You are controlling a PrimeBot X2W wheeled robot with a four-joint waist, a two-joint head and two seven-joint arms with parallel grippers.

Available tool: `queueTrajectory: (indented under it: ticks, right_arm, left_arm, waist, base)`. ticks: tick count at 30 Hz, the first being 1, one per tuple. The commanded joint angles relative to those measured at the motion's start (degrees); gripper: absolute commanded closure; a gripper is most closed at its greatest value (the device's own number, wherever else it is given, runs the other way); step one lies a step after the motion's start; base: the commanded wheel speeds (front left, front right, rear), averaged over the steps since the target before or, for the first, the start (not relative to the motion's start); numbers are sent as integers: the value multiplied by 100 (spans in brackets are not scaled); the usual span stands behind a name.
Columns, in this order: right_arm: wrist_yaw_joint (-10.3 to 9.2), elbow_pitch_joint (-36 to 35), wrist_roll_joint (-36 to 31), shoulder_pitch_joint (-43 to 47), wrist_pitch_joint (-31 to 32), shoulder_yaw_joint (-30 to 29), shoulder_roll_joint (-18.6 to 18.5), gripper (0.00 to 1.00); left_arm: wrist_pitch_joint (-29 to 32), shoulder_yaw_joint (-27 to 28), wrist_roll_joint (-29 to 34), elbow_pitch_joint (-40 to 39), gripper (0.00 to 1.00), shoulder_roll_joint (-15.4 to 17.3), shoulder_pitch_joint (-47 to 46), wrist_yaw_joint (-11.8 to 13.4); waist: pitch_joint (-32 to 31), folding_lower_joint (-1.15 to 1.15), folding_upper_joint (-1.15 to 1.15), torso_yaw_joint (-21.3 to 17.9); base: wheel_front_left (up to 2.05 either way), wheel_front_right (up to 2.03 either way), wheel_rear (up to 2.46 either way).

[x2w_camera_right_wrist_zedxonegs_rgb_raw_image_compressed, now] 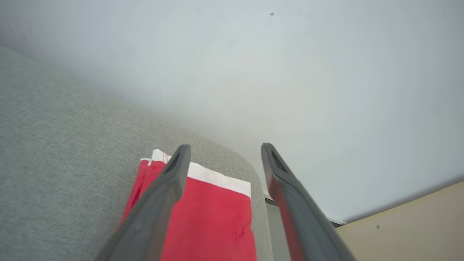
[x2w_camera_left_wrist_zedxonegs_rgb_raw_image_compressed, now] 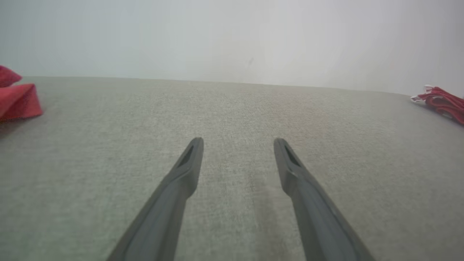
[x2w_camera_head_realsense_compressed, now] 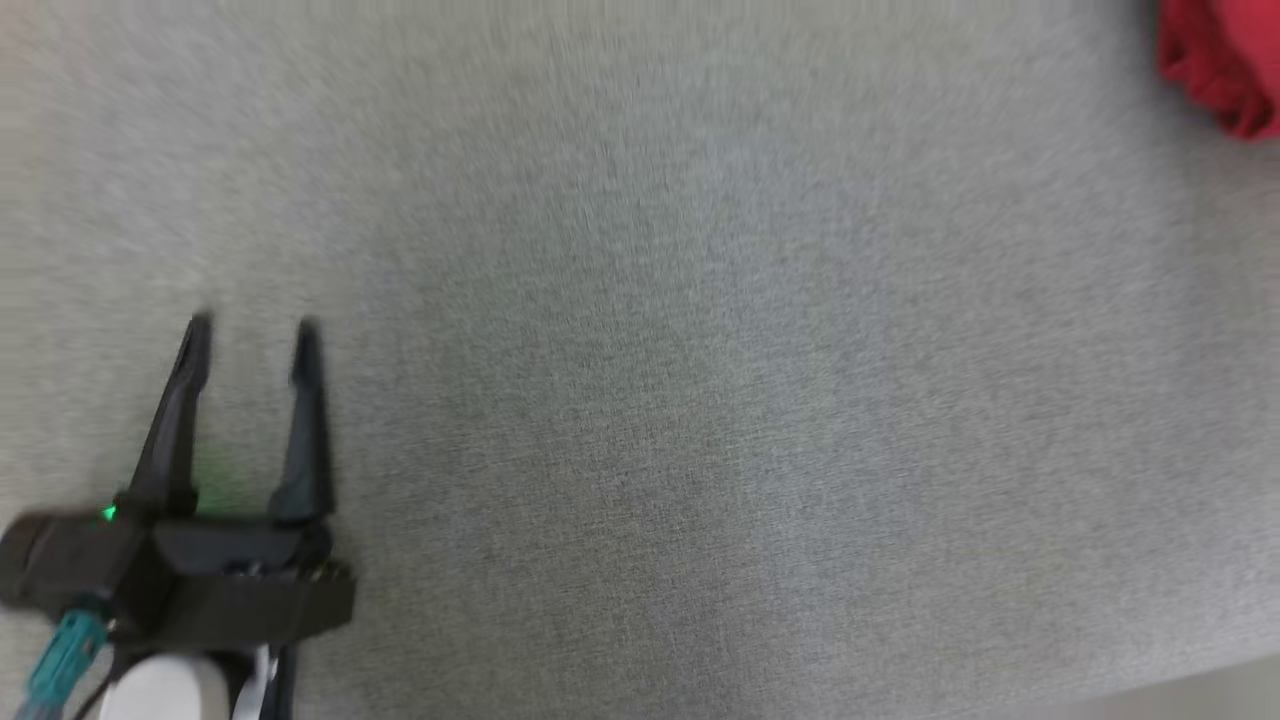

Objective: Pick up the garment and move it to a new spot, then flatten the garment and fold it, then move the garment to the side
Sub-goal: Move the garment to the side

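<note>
The folded red garment (x2w_camera_right_wrist_zedxonegs_rgb_raw_image_compressed: 214,221), with a white edge, lies flat at the rounded corner of the grey bench (x2w_camera_right_wrist_zedxonegs_rgb_raw_image_compressed: 54,163). The right tool (x2w_camera_right_wrist_zedxonegs_rgb_raw_image_compressed: 224,148) is over it with the fingers apart, gripping nothing. The left tool (x2w_camera_head_realsense_compressed: 252,330) is well apart from the garment, also spread and empty.
</note>
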Motion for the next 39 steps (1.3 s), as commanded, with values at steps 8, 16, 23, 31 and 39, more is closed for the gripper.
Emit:
queueTrajectory:
  ticks: [8,16,23,31,39]
  right_arm:
    - [-16,-555,-109,1314,-293,-987,852,0]
    - [-16,-2166,-766,3509,-282,-2400,1486,0]
    - [-16,-3403,-1155,5323,-284,-3432,2256,0]
    - [-16,-4005,-1306,6624,-284,-3810,2885,0]
    - [-16,-4197,-1373,7387,-284,-4020,3234,0]
  left_arm:
    - [0,497,-116,96,0,-101,768,59]
    - [0,637,-183,336,0,-196,1044,42]
    - [0,515,-145,718,0,-230,1193,-2]
    - [0,479,-124,1012,0,-244,1409,-33]
    - [0,321,-92,1228,0,-249,1560,-52]
  waist:
    - [-1545,-1,-1,235]
    - [-2164,-1,-1,587]
    - [-2634,-1,-1,875]
    - [-3030,-1,-1,999]
    - [-3280,-1,-1,1043]
  base:
    - [0,0,0]
    - [0,0,0]
    - [0,0,0]
    - [0,0,0]
    - [0,0,0]
